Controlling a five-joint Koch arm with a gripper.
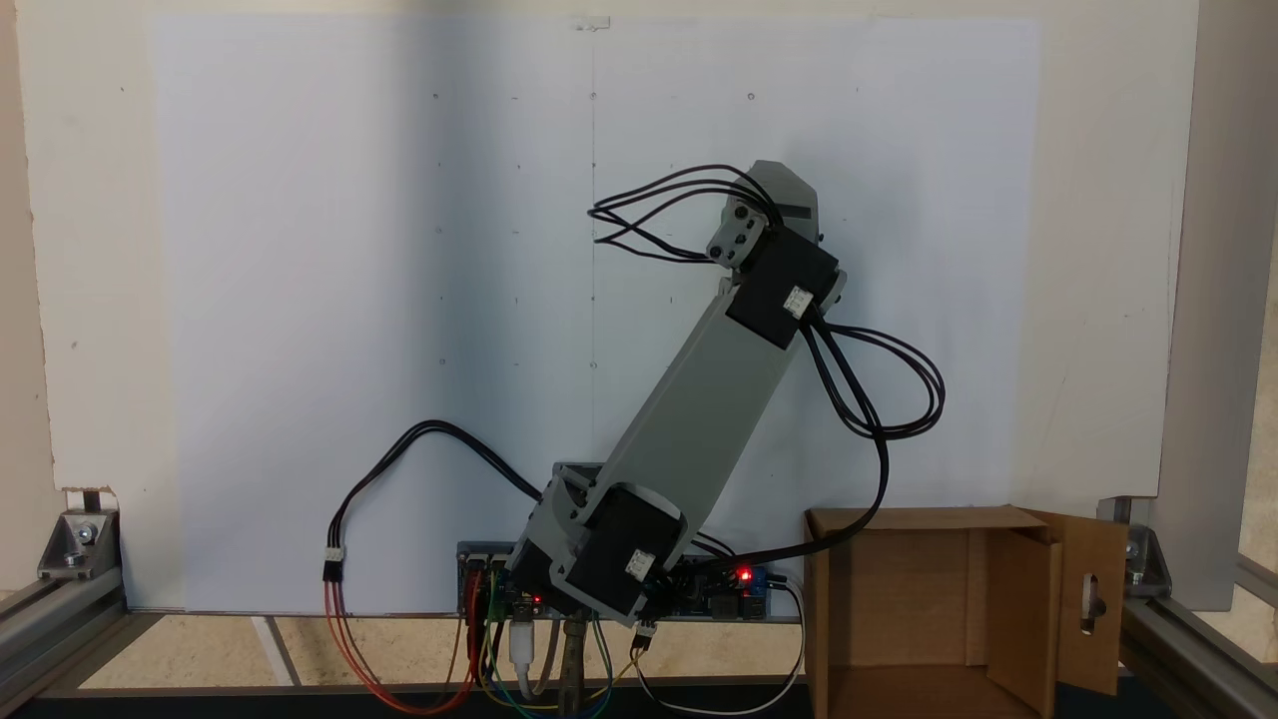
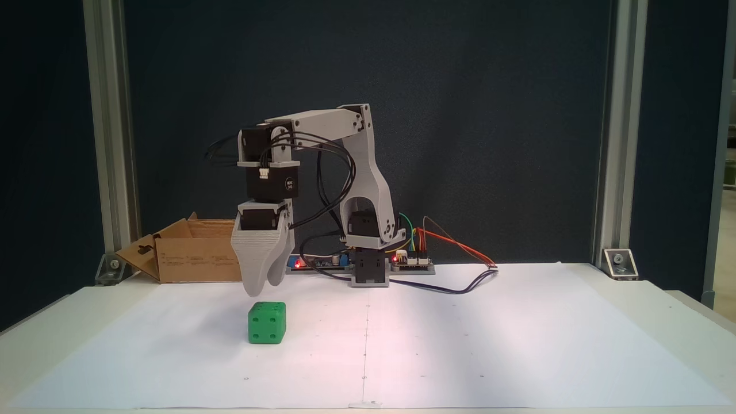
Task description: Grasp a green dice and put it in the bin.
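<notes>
On the white paper sheet [image 2: 460,345] sits the green dice [image 2: 267,322], four pips facing my front camera, untouched. Just above it and a little toward the back I see my gripper [image 2: 263,287] pointing straight down, holding nothing; its two tips nearly overlap from here, so I cannot tell whether the claw is apart or together. Off to the left of that view, beside the arm's base, the cardboard bin [image 2: 190,253] waits with flaps open. I judge nothing is done yet: descent, grasp, carry and drop all remain.
</notes>
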